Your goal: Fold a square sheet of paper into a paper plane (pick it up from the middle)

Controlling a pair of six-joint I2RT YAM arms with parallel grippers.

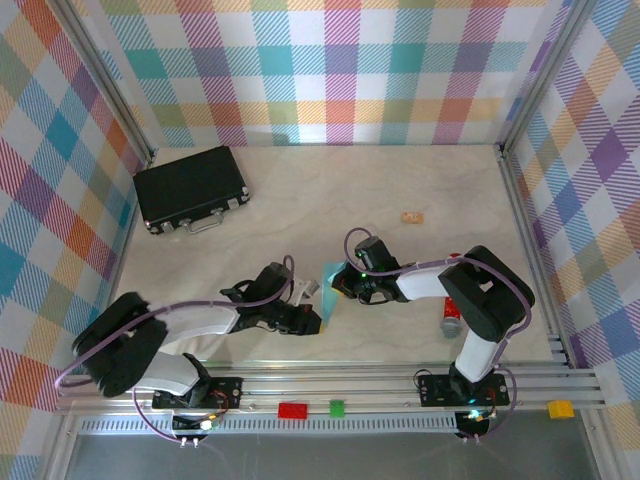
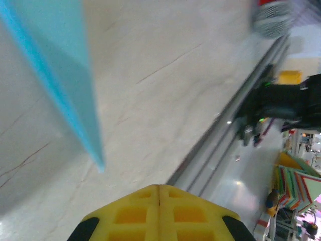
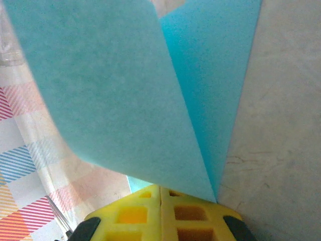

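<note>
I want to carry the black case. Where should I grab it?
Probably the silver handle on the black case. It sticks out from the long side facing the arms, so come from that near side; the flat body looks too wide.

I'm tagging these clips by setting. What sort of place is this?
Probably a lab test cell for robot handling, not a home: a marble-look table boxed in by plaid-cloth walls on metal framing, with a left arm and right arm bolted to a rail at the near edge.
</note>
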